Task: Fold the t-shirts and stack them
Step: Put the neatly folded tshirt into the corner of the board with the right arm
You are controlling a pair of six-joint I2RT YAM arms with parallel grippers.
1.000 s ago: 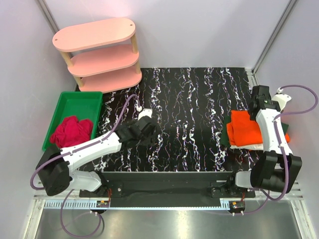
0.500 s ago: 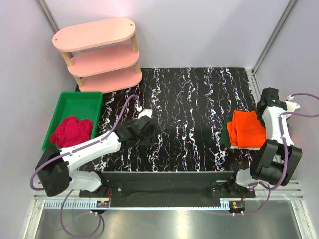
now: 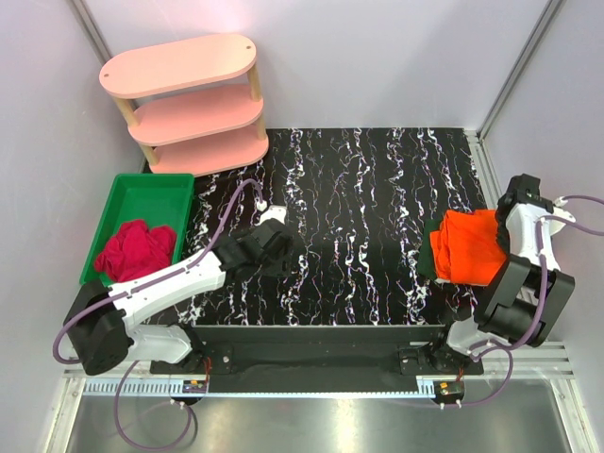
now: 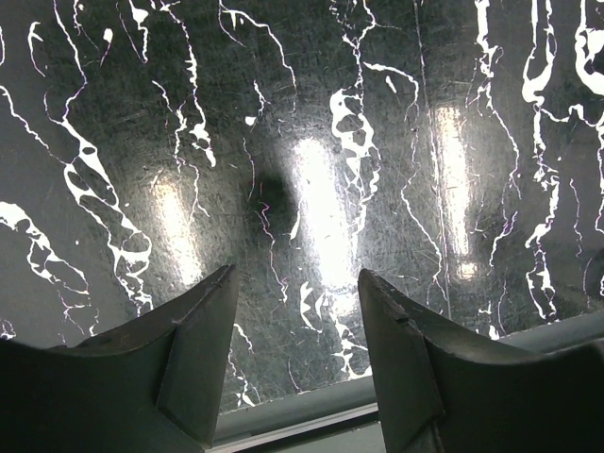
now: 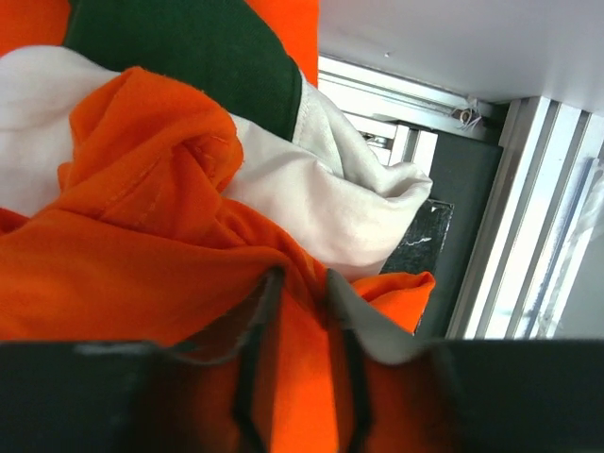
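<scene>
Right jaws are clenched on a fold of the orange shirt (image 5: 142, 274), which is laid atop the white shirt (image 5: 311, 189) and green shirt (image 5: 189, 38) at the right edge of the tabletop (image 3: 359, 189). Left jaws are held apart, empty, above the tabletop. Stacking seems to be in hand; a clean release is called for next, with no shirt dragged along.

By the right gripper (image 5: 302, 276): two orange shirts (image 5: 142, 198), one white shirt (image 5: 311, 189), one green shirt (image 5: 189, 47). Off to the left of the left gripper (image 4: 294, 274): one tray (image 3: 151, 200), one red cloth (image 3: 137, 247), one three-tier shelf (image 3: 179, 64).
</scene>
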